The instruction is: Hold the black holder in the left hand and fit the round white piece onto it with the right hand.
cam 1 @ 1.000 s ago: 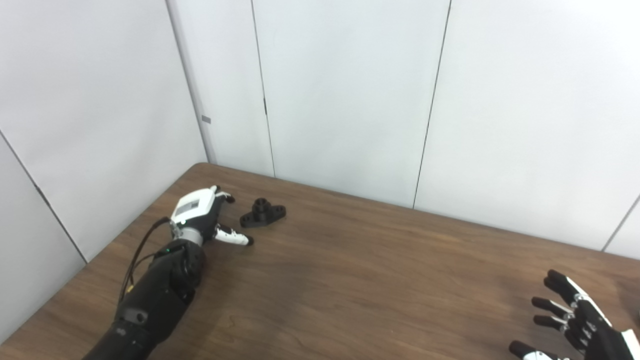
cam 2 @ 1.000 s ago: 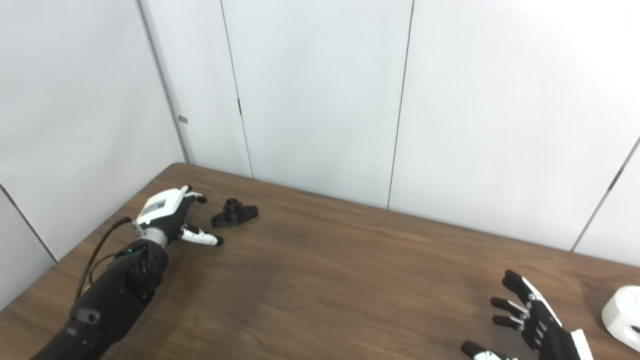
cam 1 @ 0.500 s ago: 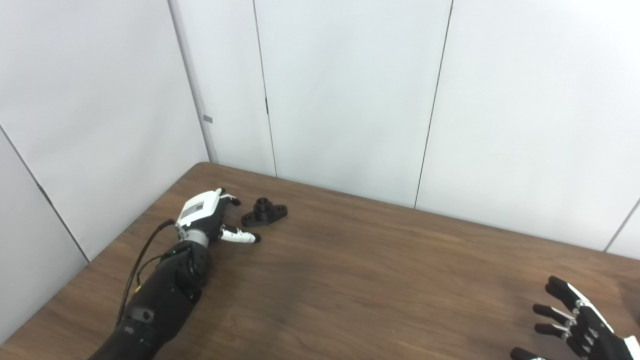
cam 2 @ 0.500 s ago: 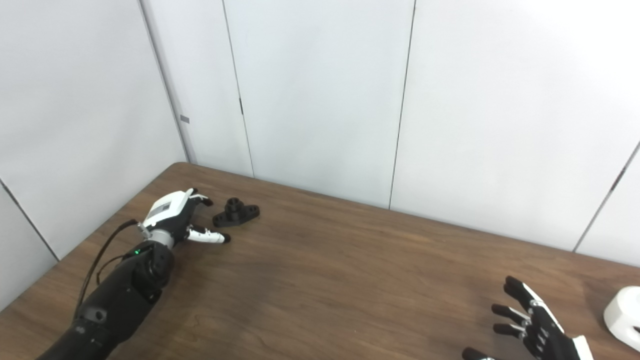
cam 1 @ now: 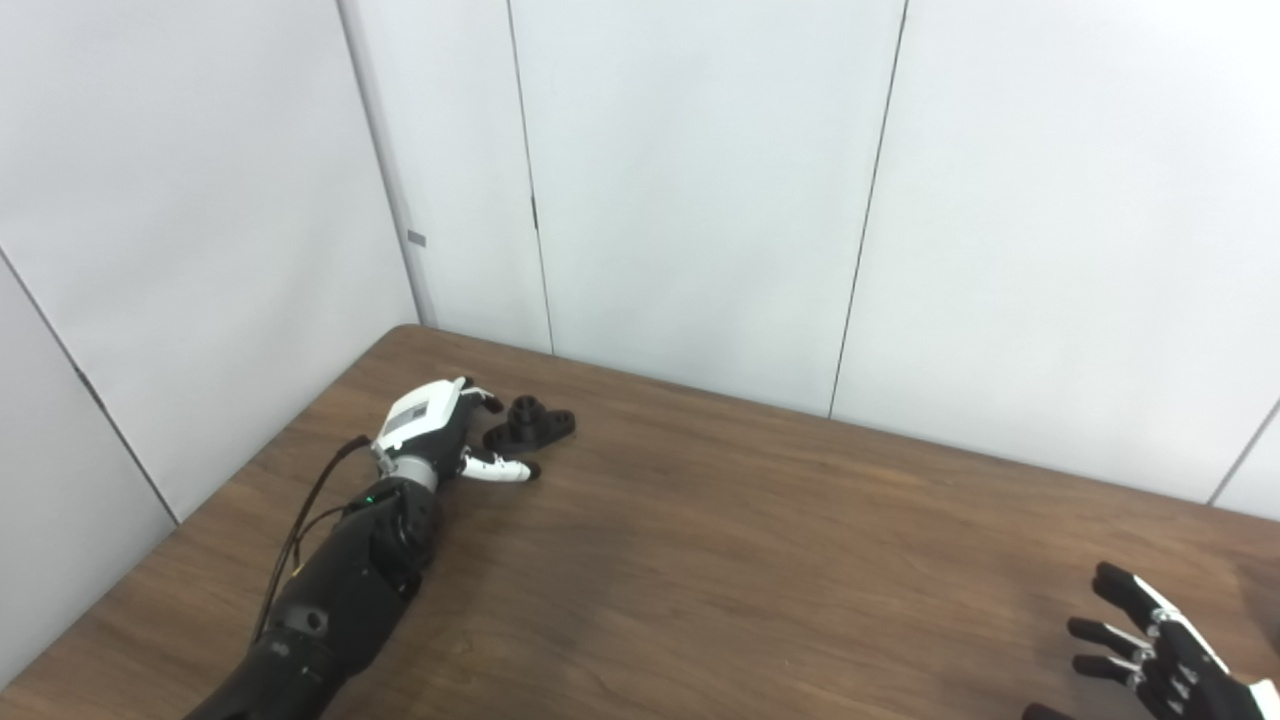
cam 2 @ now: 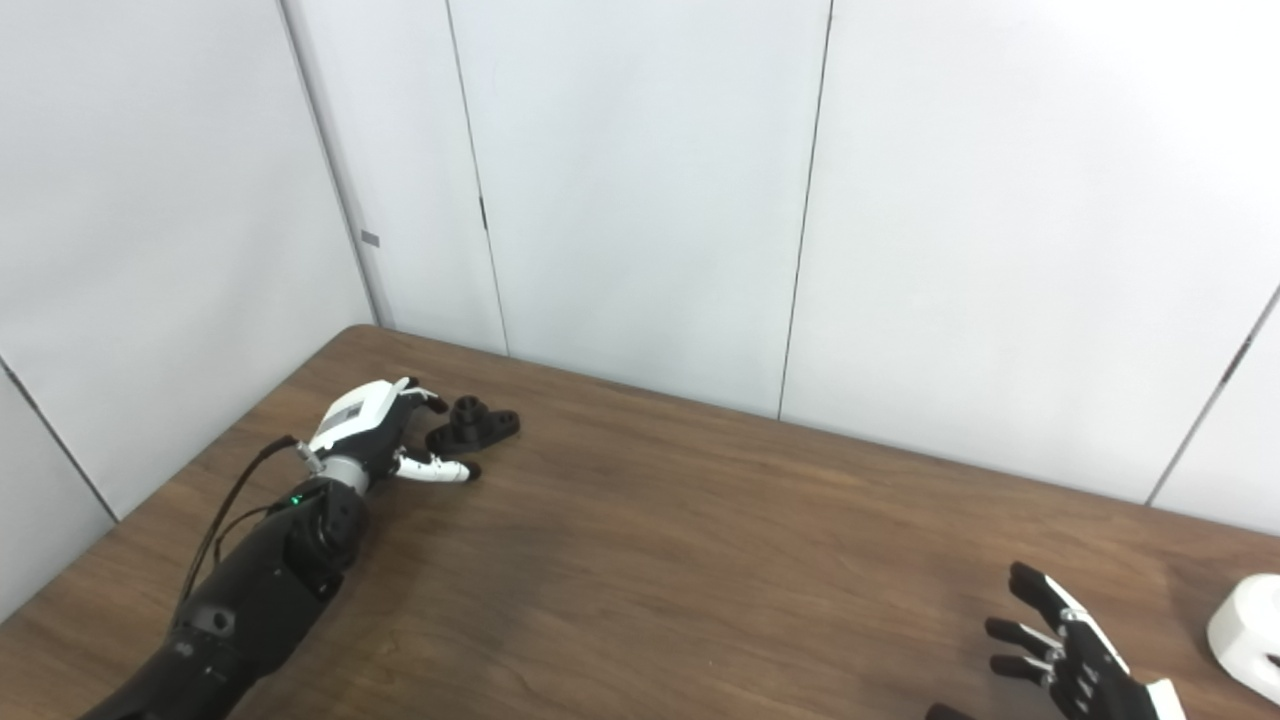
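While the left hand point(cam 1: 432, 432) spreads released fingers point(cam 1: 500, 468) beside the black holder point(cam 1: 530, 424), the right hand point(cam 2: 1075, 665) hovers empty, splayed.

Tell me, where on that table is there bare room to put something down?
Bare wood runs across the middle of the table, between the left hand and the right hand. The far left corner is crowded: the black holder lies just beyond the left hand. The round white piece fills the right edge.
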